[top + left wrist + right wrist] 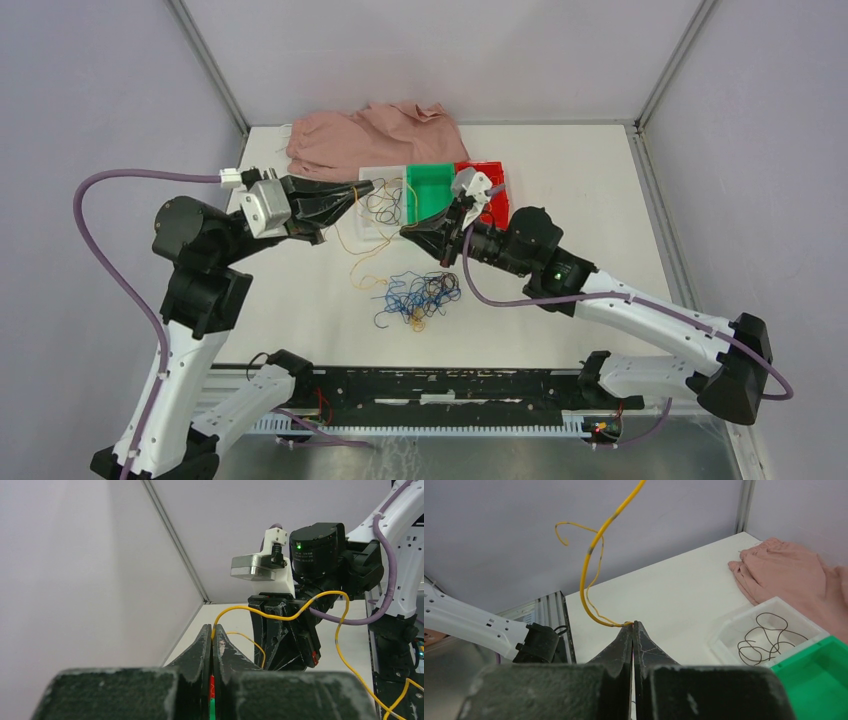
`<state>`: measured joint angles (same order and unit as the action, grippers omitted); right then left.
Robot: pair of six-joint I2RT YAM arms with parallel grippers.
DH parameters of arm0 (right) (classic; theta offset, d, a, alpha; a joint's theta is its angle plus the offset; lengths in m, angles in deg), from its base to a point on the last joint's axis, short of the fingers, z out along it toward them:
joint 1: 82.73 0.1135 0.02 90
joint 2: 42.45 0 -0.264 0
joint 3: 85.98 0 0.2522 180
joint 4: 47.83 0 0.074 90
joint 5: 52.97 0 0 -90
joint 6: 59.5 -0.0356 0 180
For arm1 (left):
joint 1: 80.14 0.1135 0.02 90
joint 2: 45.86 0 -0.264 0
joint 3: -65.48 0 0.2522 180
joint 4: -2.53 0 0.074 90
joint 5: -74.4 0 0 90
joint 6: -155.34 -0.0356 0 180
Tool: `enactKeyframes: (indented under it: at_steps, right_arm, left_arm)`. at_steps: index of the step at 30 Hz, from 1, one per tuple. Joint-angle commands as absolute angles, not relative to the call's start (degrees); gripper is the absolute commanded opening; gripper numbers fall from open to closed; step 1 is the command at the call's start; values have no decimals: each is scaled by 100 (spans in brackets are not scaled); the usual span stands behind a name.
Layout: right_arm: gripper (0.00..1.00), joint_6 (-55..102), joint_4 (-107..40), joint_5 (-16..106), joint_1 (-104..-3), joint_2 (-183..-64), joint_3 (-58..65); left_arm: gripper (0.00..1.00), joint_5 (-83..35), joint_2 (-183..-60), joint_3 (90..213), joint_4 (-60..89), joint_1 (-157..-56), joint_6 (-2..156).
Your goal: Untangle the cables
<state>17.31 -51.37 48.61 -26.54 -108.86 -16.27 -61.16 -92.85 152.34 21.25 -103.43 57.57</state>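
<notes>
Left pincer (213,628): jaws closed, tips together, pinching a yellow cable (280,615). From the tips the cable rises, runs across in front of the right arm's wrist, then drops toward the lower right of the left wrist view.

Right pincer (634,624): jaws closed, tips together, pinching a yellow strand (586,575). The strand leaves the tips to the left, curves upward and exits the top of the right wrist view. A thinner yellow loop hangs beside it. Whether cable and strand are one piece cannot be told.

Position: in the top view both pincers are raised above the counter (580,200) and point toward each other, tips near but apart. The left tips are over the white bin (724,635). The right tips are just in front of the green bin (819,670).

Remaining cables:
- A tangle (415,295), mostly blue with some yellow and dark strands, lies on the counter between the arms, nearer the bases than either pincer.
- Dark loops (769,632) lie inside the white bin.

Surroundings: the white, green and red bin (492,180) stand side by side in a row. A pink cloth (370,135) lies behind them at the far edge.
</notes>
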Motion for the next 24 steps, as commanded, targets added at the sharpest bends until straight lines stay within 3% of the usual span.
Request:
enactKeyframes:
  at_steps: [1,3,8,13,17,18,24]
  right_arm:
    - [0,1303,-5677,4891,-2717,-10719,-1695]
    - [0,1079,-5818,4891,-2789,-10706,-1688]
    - [0,839,-5398,4713,-3056,-10735,-1507]
    - [0,641,-4647,4072,-3615,-10689,-1433]
    - [0,380,-4508,3927,-4293,-10601,-1568]
    - [0,412,-4428,3910,-4439,-10602,-1549]
    - [0,1048,-3678,3718,-5109,-10867,-1243]
  left_arm:
    - [3,-6082,-9285,15187,2257,-10353,5339]
    - [7,-6012,-9316,15032,2498,-10356,4967]
    - [37,-5645,-9911,15190,3431,-10385,4036]
    - [57,-4793,-11076,16241,4913,-10723,3142]
    - [95,-4185,-11716,16895,5888,-11155,2672]
    - [100,-3985,-11845,17050,6141,-11268,2550]
    - [99,-3470,-11945,17011,6599,-11440,2159]
